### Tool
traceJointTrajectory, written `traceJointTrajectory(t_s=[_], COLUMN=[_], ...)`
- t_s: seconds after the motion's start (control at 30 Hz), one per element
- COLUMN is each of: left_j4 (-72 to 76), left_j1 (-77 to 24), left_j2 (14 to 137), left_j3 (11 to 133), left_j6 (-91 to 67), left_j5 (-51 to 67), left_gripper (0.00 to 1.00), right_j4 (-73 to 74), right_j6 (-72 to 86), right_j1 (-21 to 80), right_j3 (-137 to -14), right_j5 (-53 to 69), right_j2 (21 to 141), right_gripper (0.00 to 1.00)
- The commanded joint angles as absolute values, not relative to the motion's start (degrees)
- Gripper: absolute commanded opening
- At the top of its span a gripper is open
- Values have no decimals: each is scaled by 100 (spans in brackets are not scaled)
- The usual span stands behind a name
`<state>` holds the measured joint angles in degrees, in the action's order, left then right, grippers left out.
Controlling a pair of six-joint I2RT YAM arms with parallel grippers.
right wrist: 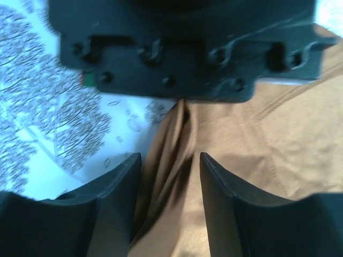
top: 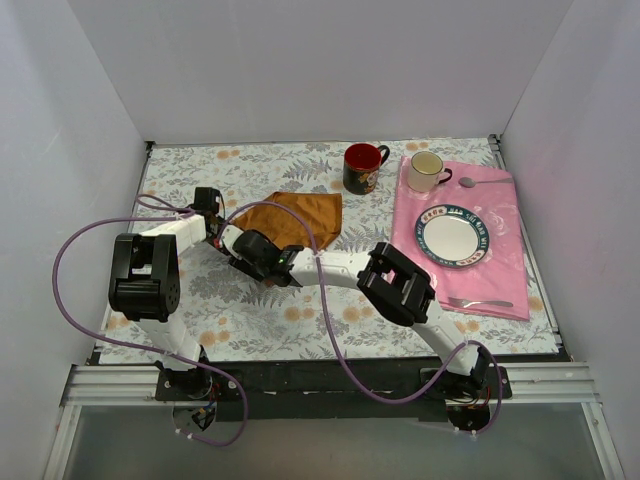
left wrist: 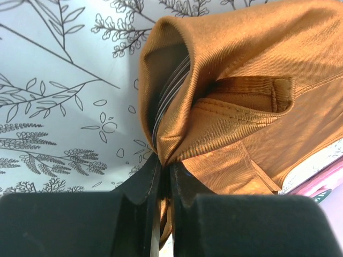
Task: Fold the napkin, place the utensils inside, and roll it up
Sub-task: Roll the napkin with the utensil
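White tubular links (top: 340,266) join blocky black motor housings (top: 398,284), with purple cables (top: 57,280) looping alongside. The matte black fingers (right wrist: 115,209) are thick wedges. A black wrist block (right wrist: 182,48) shows recessed screws and a green-red mark.

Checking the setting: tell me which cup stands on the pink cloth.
The cream cup; the dark red cup stands beside the pink cloth, not on it.

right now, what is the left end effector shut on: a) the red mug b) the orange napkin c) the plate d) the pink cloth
b: the left wrist view shows the left end effector closed on a bunched edge of the napkin.
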<state>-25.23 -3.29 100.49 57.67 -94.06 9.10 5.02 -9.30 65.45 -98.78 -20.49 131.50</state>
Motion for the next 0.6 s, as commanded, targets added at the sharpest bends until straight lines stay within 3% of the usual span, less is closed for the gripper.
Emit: traceJointTrajectory(t_s=[0.0, 0.17, 0.2, 0.3, 0.4, 0.57], left_j4=[-3445, -3577, -3603, -3630, -3665, -3586], left_j1=[-387, -387, -387, -387, -387, -387], left_j2=[10231, 10230, 10222, 10178, 10090, 9862], left_j3=[5686, 5766, 5783, 5801, 5783, 5757], left_j6=[-9290, -9272, -9272, -9264, -9255, -9176], left_j5=[729, 712, 695, 659, 580, 554], left_gripper=[0, 0, 0, 0, 0, 0], right_j4=[-95, -394, -439, -396, -317, -378], right_j6=[-1072, -1090, -1072, -897, -642, -125], right_j1=[6609, 6671, 6680, 6671, 6671, 6575], right_j3=[-9738, -9327, -9282, -9255, -9211, -8904], right_j5=[-2706, -2962, -2945, -2857, -2742, -2410], right_j2=[13342, 13351, 13342, 13342, 13316, 13166], right_gripper=[53, 37, 26, 9, 1, 1])
